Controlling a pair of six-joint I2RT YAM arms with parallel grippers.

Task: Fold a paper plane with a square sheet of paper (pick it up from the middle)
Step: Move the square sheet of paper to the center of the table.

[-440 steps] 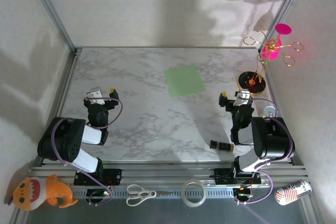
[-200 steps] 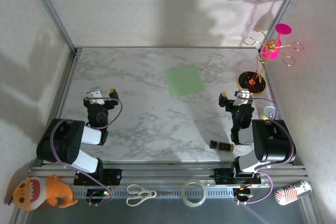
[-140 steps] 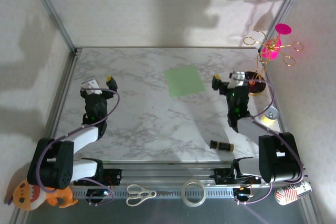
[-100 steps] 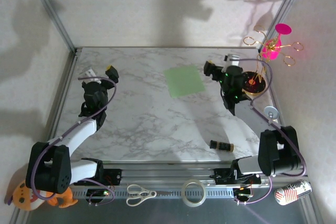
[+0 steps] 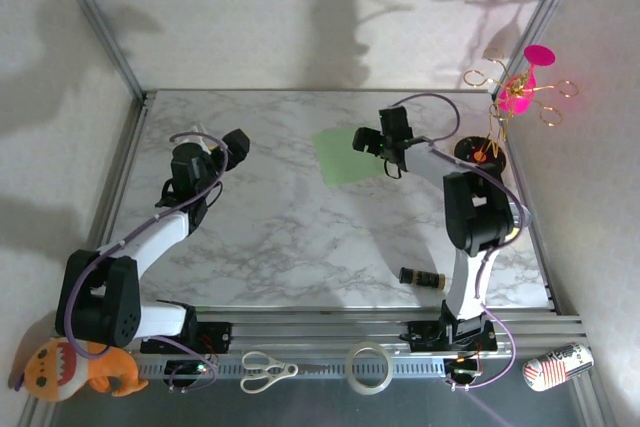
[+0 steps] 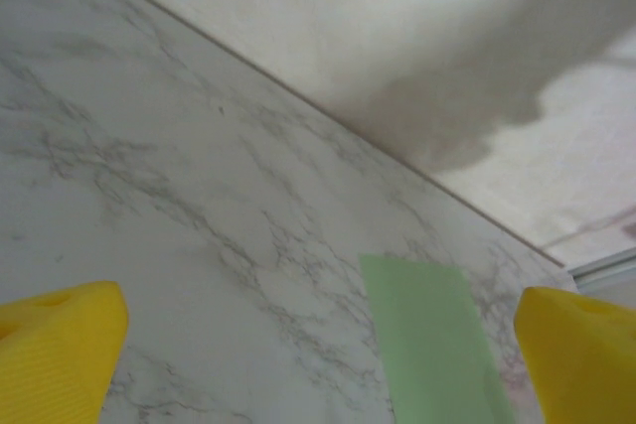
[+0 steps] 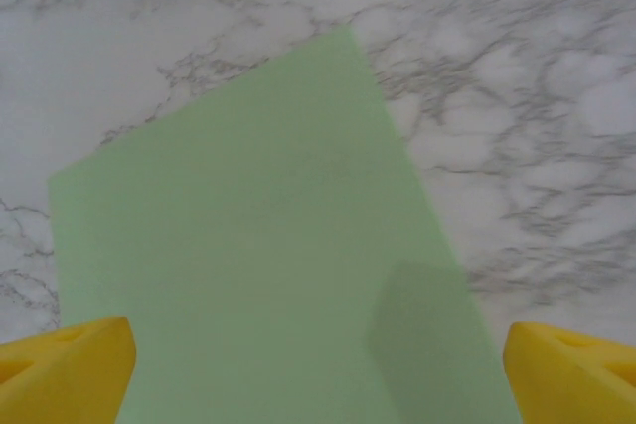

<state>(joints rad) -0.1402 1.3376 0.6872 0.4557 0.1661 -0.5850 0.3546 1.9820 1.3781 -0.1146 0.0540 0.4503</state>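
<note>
- Near-left corner, off the table: orange plush toy (image 5: 75,367). Clutter, with no part in the job.
- Left side of the marble table (image 5: 300,237): left gripper (image 5: 215,147). Its jaws were spread wide and empty. It was turned toward the paper and well apart from it, and was judged to be the waiting helper.
- Front rail: scissors (image 5: 265,369) and roll of tape (image 5: 368,367), lying clear of the work area.
- Far centre of the table, a little right: sheet of paper (image 5: 345,157). It was light green, flat and uncreased, and no plane had been made yet.
- Over the sheet's right edge: right gripper (image 5: 378,144). Its jaws were spread wide and held nothing. Its yellow fingertips (image 7: 60,369) straddled the green sheet, likely lining up a pick at the middle. Whether they touched the paper could not be told.
- Right side: small dark cylinder (image 5: 423,277) near the front, wire ornament (image 5: 515,92) at the far corner, and a can (image 5: 558,365) off the table. All bystanders.
</note>
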